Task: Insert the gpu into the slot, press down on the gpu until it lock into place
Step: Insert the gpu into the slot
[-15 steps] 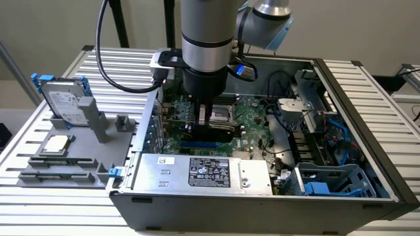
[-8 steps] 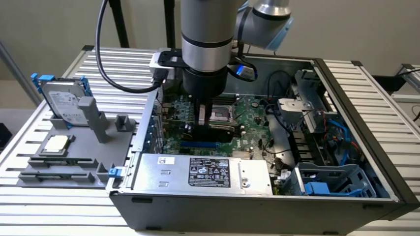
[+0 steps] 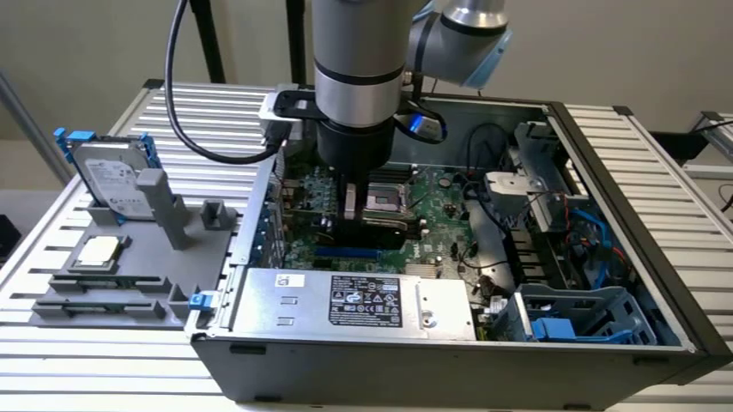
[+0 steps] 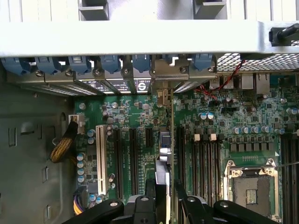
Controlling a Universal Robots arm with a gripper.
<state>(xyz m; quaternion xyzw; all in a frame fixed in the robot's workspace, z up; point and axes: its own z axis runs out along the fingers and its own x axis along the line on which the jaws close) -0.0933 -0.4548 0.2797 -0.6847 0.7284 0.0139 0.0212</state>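
Observation:
My gripper (image 3: 362,215) reaches down into the open computer case and is shut on the gpu (image 3: 385,233), a thin black card held on edge. The card stands low over the green motherboard (image 3: 441,206), just above or touching the bright-blue slot (image 3: 342,254); I cannot tell whether it is seated. In the wrist view the gpu (image 4: 163,147) appears edge-on, running from my gripper (image 4: 164,189) to its metal bracket (image 4: 161,99) at the case's rear wall. There the card hides the slot beneath it.
A silver power-supply box (image 3: 355,300) fills the case's near side. Black slots (image 4: 133,158) and a white slot (image 4: 100,156) lie parallel to the card, with the CPU socket (image 4: 250,186) beyond. A hard drive (image 3: 109,176) stands on a grey fixture (image 3: 115,275) outside the case.

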